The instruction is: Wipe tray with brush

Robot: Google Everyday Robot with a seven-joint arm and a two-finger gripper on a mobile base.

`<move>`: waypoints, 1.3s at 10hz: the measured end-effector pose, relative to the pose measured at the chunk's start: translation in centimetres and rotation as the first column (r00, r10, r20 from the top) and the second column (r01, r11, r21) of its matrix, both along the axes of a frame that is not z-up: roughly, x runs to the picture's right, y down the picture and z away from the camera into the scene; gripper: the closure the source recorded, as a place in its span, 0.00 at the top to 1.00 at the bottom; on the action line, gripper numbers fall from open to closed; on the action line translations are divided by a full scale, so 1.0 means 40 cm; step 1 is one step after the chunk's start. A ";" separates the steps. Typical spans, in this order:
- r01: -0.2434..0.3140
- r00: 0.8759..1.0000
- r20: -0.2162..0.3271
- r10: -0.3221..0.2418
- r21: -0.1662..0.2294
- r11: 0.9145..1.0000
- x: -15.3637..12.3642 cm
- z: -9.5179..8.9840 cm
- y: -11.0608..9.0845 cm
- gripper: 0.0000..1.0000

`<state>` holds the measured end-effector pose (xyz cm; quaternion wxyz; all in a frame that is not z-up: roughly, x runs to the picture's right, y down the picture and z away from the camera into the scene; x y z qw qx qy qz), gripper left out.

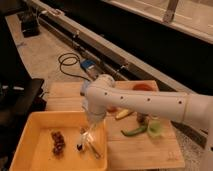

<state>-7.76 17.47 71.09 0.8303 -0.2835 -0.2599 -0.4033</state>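
Note:
The yellow tray [35, 127] lies at the lower left, partly on the pale wooden board [145, 150]. My gripper [89, 136] hangs from the white arm [145, 102] and reaches down into the tray's right half. It is shut on the brush [81, 143], a thin whitish handle whose dark tip touches the tray floor. A dark reddish-brown lumpy cluster [58, 142] lies in the middle of the tray, left of the brush and apart from it.
On the board right of the tray lie a green pepper [133, 131], a pale green item [155, 128], a yellowish piece [123, 114] and a red item [143, 86] at the back. A black cable [69, 62] loops on the floor behind. Dark furniture [17, 100] stands at the left.

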 end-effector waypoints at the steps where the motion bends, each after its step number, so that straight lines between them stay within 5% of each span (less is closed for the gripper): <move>1: 0.013 1.000 0.019 -0.013 0.002 1.000 -0.035 0.007 -0.006 0.00; 3: 0.056 0.995 0.084 -0.056 0.010 0.998 -0.154 0.020 -0.006 0.00; 6: 0.057 0.993 0.106 -0.056 -0.003 0.998 -0.226 0.011 0.030 0.00; 8: 0.038 0.995 0.097 -0.036 -0.020 0.999 -0.216 -0.003 0.063 0.00; 11: 0.005 0.999 0.047 -0.003 -0.044 0.999 -0.109 -0.027 0.102 0.00; 13: -0.003 1.000 0.002 0.003 -0.031 1.000 -0.045 -0.038 0.088 0.00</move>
